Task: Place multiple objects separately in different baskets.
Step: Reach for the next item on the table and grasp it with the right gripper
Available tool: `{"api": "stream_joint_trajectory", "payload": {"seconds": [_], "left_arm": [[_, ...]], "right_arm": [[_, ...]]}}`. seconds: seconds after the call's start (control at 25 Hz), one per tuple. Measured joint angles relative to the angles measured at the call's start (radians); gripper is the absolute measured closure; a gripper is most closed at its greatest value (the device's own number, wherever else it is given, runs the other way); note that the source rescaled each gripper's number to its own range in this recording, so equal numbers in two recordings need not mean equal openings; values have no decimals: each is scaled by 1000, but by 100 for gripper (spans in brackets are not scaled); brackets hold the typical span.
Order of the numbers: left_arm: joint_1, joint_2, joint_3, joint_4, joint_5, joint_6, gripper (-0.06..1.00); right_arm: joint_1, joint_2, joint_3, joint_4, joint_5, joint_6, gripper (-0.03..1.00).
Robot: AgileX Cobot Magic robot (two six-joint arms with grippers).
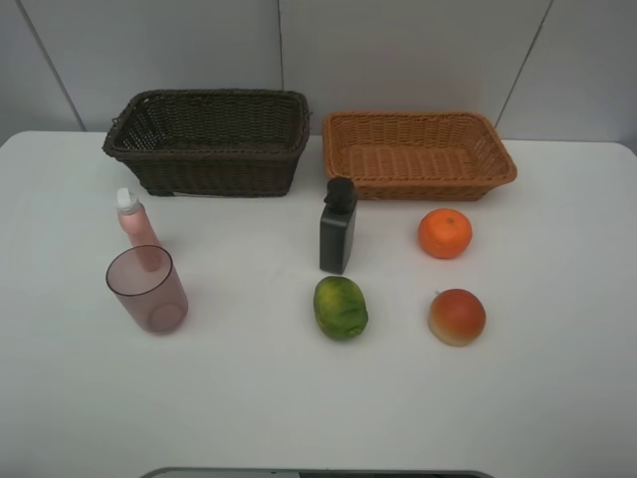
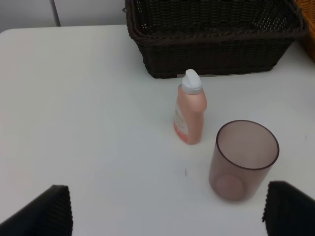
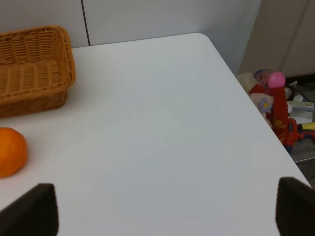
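Note:
On the white table the dark brown basket stands at the back left and the orange-tan basket at the back right; both look empty. In front stand the pink bottle, the translucent pink cup, the dark grey bottle, the orange, the green fruit and the red-yellow fruit. Neither arm shows in the exterior high view. My left gripper is open and empty, short of the cup and pink bottle. My right gripper is open and empty over bare table, with the orange off to one side.
The table's right edge and rounded far corner show in the right wrist view, with toys and clutter on the floor beyond. A light wall stands behind the baskets. The brown basket fills the far side of the left wrist view.

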Motion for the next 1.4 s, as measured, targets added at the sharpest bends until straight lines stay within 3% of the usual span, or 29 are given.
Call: {"api": "stream_joint_trajectory", "payload": {"seconds": [1.4], "left_arm": [[0,0,0,0,0,0,-5]], "right_arm": [[33,0,0,0,0,0,9]]}}
